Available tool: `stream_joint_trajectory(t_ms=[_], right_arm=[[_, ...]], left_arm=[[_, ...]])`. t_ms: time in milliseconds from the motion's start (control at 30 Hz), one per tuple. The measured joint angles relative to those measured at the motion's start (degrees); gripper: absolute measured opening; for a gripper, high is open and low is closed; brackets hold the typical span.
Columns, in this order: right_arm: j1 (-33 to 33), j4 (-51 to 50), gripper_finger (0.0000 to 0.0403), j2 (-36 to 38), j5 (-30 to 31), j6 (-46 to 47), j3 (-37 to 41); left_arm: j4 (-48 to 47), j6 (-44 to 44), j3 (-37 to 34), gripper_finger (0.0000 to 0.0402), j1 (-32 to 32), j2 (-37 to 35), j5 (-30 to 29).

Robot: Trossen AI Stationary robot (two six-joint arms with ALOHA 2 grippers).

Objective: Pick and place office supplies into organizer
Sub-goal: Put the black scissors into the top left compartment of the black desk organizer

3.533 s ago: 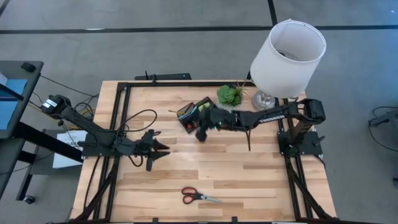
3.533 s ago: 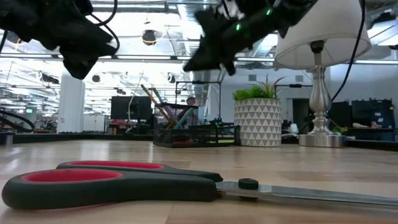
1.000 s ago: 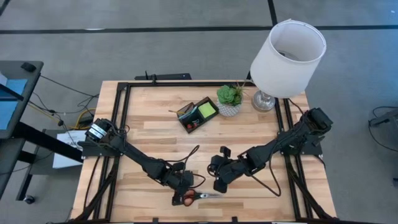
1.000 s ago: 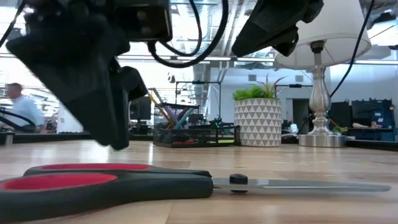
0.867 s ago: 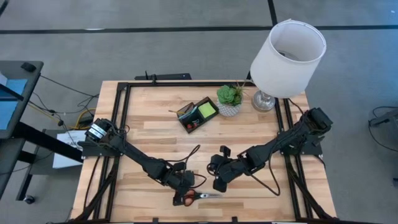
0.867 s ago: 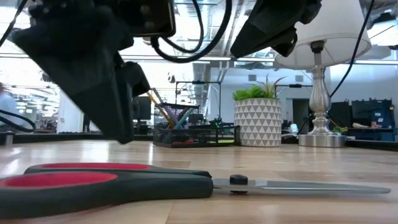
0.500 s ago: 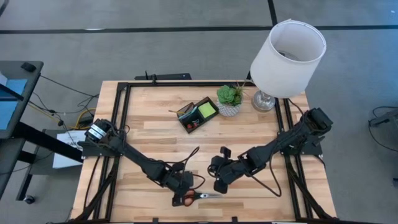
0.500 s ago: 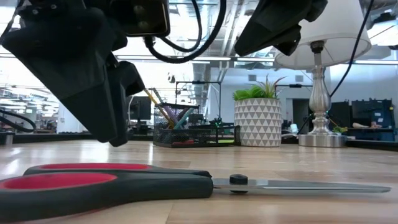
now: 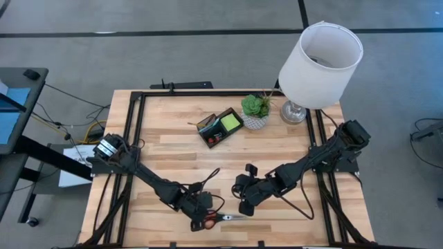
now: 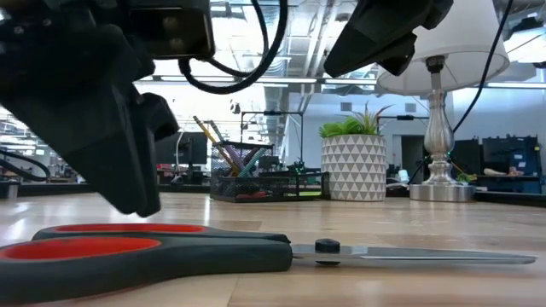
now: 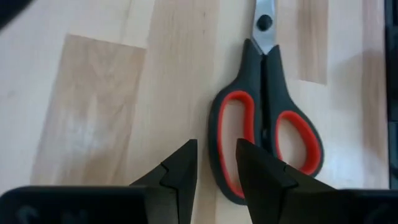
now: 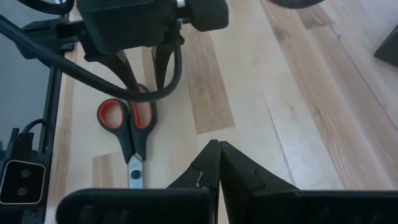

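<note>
The red-handled scissors [image 9: 225,218] lie flat on the table near its front edge, blades pointing toward the right. My left gripper [image 9: 203,217] hovers open just above their handles [image 11: 264,134], one fingertip over the near handle loop. Its tips [image 10: 136,200] stand clear of the handles. My right gripper [image 9: 242,205] is shut and empty, raised over the table a little to the right and behind the scissors [image 12: 130,134]. The black organizer [image 9: 220,126] stands at the back centre. It holds a lime-green sticky-note pad [image 9: 230,122] and upright pens [image 10: 217,145].
A small green plant in a patterned white pot [image 9: 255,109] stands just right of the organizer. Farther right at the back is a lamp with a white shade [image 9: 320,61]. Bare wood lies between the scissors and the organizer. Black frame rails [image 9: 138,131] run along the table's sides.
My left gripper has swept rightward and toward the table's front edge, sunk well down over the scissors' handles and turned a lot, its fingers staying open. The scissors have turned slightly.
</note>
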State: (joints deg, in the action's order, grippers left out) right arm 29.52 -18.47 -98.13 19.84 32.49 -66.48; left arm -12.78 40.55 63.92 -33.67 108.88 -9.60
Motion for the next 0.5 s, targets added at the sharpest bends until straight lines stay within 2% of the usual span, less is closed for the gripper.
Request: stream_joint_trajectory(t_ms=[500], right_arm=[[-0.15, -0.84, 0.0004, 0.0, 0.04, -2.54, 0.02]], left_arm=[[0.27, 7.31, -0.57, 0.0105, -2.47, 0.0, -2.99]])
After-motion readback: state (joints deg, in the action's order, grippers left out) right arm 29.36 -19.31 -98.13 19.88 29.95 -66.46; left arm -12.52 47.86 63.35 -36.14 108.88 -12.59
